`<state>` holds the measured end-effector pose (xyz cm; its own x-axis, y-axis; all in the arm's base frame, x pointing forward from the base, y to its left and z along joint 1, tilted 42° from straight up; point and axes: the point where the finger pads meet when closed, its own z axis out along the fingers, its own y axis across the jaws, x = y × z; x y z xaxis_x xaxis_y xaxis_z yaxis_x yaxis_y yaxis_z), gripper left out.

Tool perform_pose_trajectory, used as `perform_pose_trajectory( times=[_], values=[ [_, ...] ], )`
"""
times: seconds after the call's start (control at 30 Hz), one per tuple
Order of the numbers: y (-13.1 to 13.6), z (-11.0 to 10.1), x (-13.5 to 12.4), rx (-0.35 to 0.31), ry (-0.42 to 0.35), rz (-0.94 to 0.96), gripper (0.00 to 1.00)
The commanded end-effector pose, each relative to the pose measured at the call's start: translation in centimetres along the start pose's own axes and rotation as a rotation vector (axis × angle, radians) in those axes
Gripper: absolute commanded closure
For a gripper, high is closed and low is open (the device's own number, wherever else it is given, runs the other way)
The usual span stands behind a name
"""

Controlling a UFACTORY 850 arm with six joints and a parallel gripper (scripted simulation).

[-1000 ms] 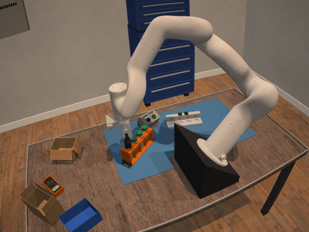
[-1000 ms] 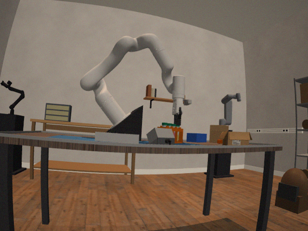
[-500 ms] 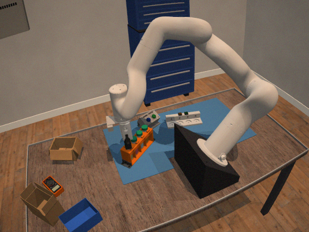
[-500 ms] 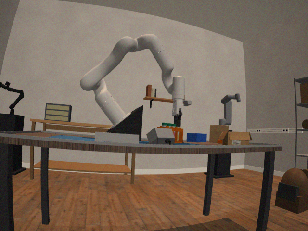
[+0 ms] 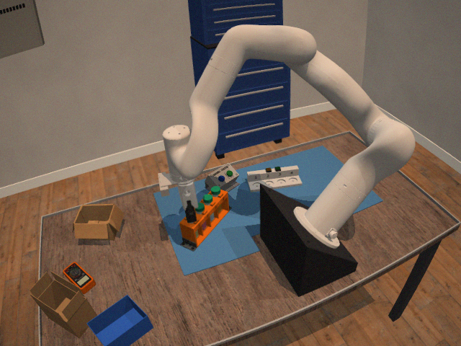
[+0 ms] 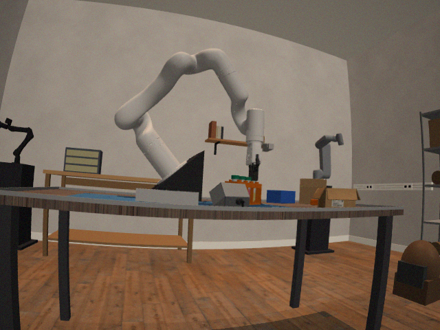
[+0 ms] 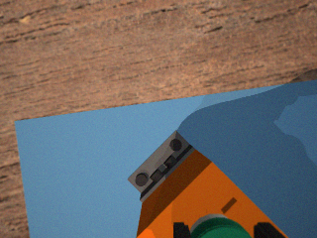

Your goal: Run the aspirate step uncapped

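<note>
A green cap (image 7: 223, 230), judged to be that of tube 1, sits at the bottom edge of the wrist frame, at the near end of the orange decapping station (image 5: 189, 235) (image 6: 258, 188) (image 7: 198, 198). The gripper (image 5: 191, 220) (image 6: 253, 178) (image 7: 222, 231) is clenched on it, a dark finger against either side; whether the threads are free cannot be told. Three other green caps (image 5: 207, 198) run up and right from it in the top view, seated in a row. Just beyond, at center, stands the housing (image 5: 214, 183) (image 6: 229, 193) with its blue key (image 5: 221, 179) and green key (image 5: 229, 173). To its right, the cap tray (image 5: 285, 174) (image 6: 166, 196) shows no cap in its visible nests, and its amber lamp (image 5: 268, 169) and green lamp (image 5: 277, 169) look dark. That points to the opening step, the uncapping of tube 1. The next move likely calls for unscrewing with a steady grip and a gradual rise, then a lift straight up and a mouth-down, flat placement in nest 1. Tube 4 and CYCLE wait their turn.
</note>
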<state>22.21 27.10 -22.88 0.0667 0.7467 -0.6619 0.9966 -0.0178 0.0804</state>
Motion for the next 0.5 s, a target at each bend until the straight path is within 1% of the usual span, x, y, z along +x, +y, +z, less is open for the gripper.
perform_pose_trajectory(
  times=[0.0, 0.4, 0.47],
  values=[
    [0.04, -0.09, 0.08, -0.001, 0.002, -0.100, 1.00],
    [0.04, -0.13, 0.07, -0.001, 0.002, -0.700, 1.00],
    [0.04, -0.13, 0.07, -0.001, 0.002, -0.700, 1.00]
  ],
)
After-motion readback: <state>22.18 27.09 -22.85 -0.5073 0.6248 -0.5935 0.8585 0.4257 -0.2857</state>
